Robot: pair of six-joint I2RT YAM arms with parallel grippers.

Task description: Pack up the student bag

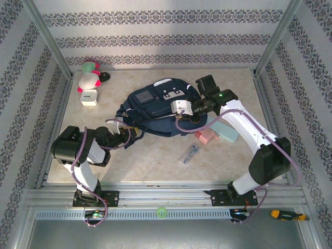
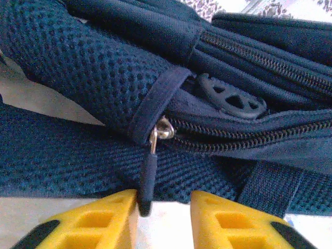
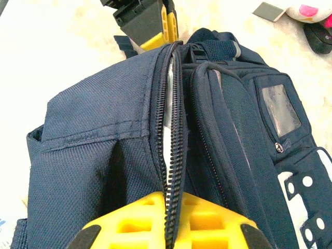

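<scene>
Careful, the zip pull may slip

The student bag [image 1: 155, 106] lies in the middle of the table [image 1: 150, 168]. The right gripper [image 3: 168, 218] pinches its zip edge. The left gripper [image 2: 163, 218] has its fingers a little apart around the zip pull [image 2: 147, 179]. A crooked squeeze could flick it away.

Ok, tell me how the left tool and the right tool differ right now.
The left tool has its fingers apart; the right tool is shut. The left tool brackets the zipper pull; the right tool pinches the student bag at its open zipper. Both have yellow fingers.
</scene>
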